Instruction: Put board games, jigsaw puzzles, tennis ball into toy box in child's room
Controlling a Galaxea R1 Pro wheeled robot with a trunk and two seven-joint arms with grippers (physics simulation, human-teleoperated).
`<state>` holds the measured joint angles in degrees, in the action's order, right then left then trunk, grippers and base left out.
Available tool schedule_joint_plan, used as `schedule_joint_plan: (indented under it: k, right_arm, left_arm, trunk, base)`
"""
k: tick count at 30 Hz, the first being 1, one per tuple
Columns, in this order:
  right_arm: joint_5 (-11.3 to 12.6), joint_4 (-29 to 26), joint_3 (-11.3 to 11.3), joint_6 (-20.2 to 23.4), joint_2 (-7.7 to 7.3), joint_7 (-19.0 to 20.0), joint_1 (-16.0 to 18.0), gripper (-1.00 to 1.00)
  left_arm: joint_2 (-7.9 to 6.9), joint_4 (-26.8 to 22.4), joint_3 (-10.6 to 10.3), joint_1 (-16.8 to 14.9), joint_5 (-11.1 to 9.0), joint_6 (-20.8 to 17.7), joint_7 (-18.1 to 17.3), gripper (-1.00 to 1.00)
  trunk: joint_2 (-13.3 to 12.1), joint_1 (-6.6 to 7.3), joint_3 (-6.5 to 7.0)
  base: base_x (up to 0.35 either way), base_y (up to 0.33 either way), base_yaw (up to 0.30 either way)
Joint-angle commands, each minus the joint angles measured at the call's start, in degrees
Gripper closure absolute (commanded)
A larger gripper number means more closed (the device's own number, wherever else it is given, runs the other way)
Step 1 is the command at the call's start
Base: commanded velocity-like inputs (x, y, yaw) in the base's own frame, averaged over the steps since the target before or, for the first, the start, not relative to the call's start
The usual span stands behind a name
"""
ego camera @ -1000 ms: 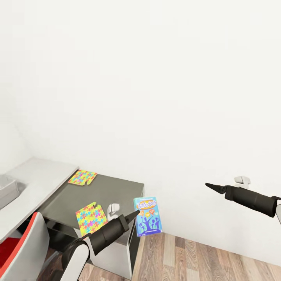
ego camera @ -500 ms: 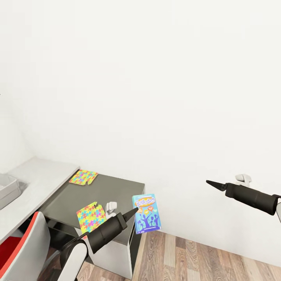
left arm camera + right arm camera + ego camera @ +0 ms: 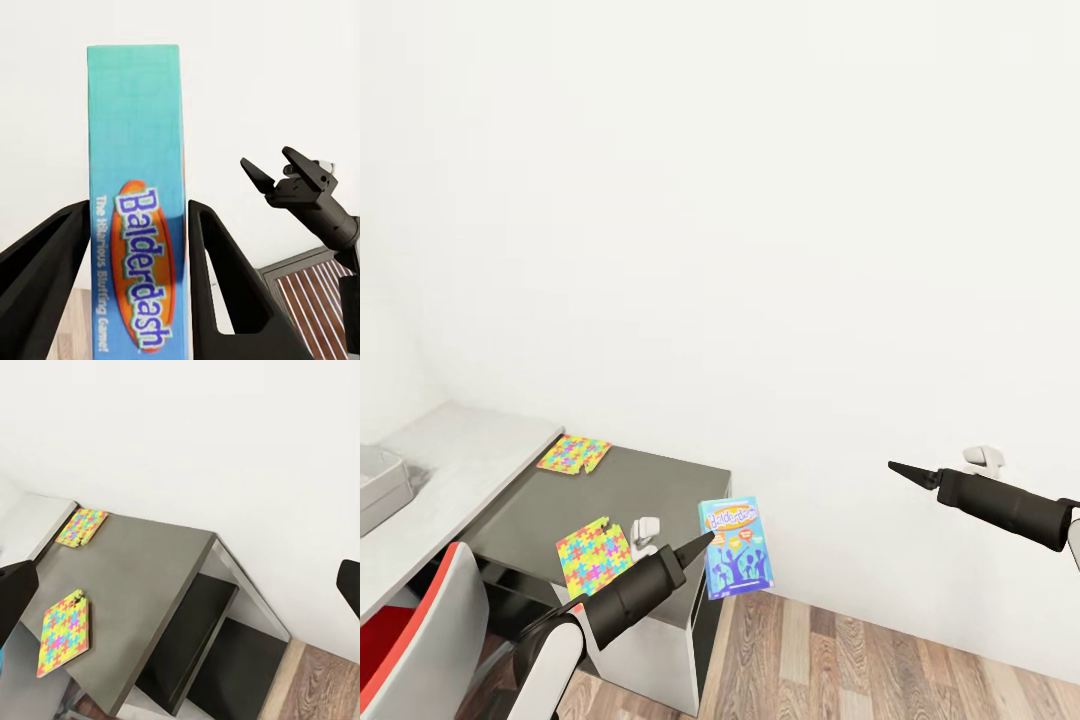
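Observation:
My left gripper [image 3: 708, 543] is shut on the smaller blue board game [image 3: 736, 548], a "Balderdash" box [image 3: 137, 225]. It holds the box upright in the air just off the right end of the table's dark-grey section [image 3: 650, 480]. Two jigsaw puzzles lie on that section, one far [image 3: 573, 453] and one near [image 3: 595, 557]; the right wrist view shows them too [image 3: 82, 526] [image 3: 64, 631]. The toy box [image 3: 380, 487] stands on the pale table top [image 3: 470, 445] at the left edge. My right gripper [image 3: 905, 469] hovers open, far right, holding nothing.
A red and white chair [image 3: 420, 640] stands in front of the table at the lower left. A plain white wall runs behind everything. Wood-plank floor [image 3: 860, 660] lies to the right of the table, under my right arm.
The left gripper with the blue box rose slightly and the view shifted a little a second ago. Over the last half second nothing has visibly moved.

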<state>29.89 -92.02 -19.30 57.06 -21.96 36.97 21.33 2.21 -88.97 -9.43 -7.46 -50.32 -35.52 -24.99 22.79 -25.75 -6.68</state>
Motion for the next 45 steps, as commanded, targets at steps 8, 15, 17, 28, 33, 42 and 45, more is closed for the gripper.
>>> schedule_joint_plan:
  k: [8, 15, 17, 28, 33, 42, 45]
  right_arm:
    - [-0.20, -0.01, -0.07, 0.30, 0.00, 0.34, 0.07, -1.00]
    - [-0.20, -0.01, -0.07, 0.30, 0.00, 0.34, 0.07, -1.00]
    - [-0.20, -0.01, -0.07, 0.30, 0.00, 0.34, 0.07, -1.00]
    - [0.13, -0.07, -2.86, 2.20, -0.55, 0.27, -0.16, -1.00]
    - [-0.01, -0.08, -4.47, 2.94, -0.65, 0.05, 0.00, -1.00]
    - [0.03, 0.02, -7.05, 2.94, -0.57, -0.13, 0.53, -1.00]
    - [0.19, 0.05, -8.12, 2.94, -0.30, -0.09, 0.54, -1.00]
  left_arm:
    - [0.03, -0.02, 0.06, -0.05, -0.41, -0.45, 0.03, 1.00]
    - [0.03, -0.02, 0.06, -0.05, -0.41, -0.45, 0.03, 1.00]
    - [0.03, -0.02, 0.06, -0.05, -0.41, -0.45, 0.03, 1.00]
    - [1.01, -0.76, -0.26, -1.72, -2.27, -1.07, 0.46, 1.00]
    - [1.08, -0.92, -0.25, -2.79, -3.61, -1.26, 0.56, 1.00]
    - [1.05, -0.94, 0.01, -5.69, -6.80, -1.52, 0.71, 1.00]
    - [1.08, -0.79, 0.06, -7.34, -8.29, -1.59, 1.00, 1.00]
  trunk:
    - [0.12, -0.04, -0.13]
    - [0.12, -0.04, -0.13]
    - [0.12, -0.04, -0.13]
    - [0.12, -0.04, -0.13]
    - [0.12, -0.04, -0.13]
    - [0.12, -0.04, -0.13]
    - [0.12, -0.04, -0.13]
  base:
    - [0.000, 0.000, 0.000]
    - [0.000, 0.000, 0.000]
    - [0.000, 0.000, 0.000]
    - [0.000, 0.000, 0.000]
    - [0.000, 0.000, 0.000]
    - [0.000, 0.000, 0.000]
    - [0.000, 0.000, 0.000]
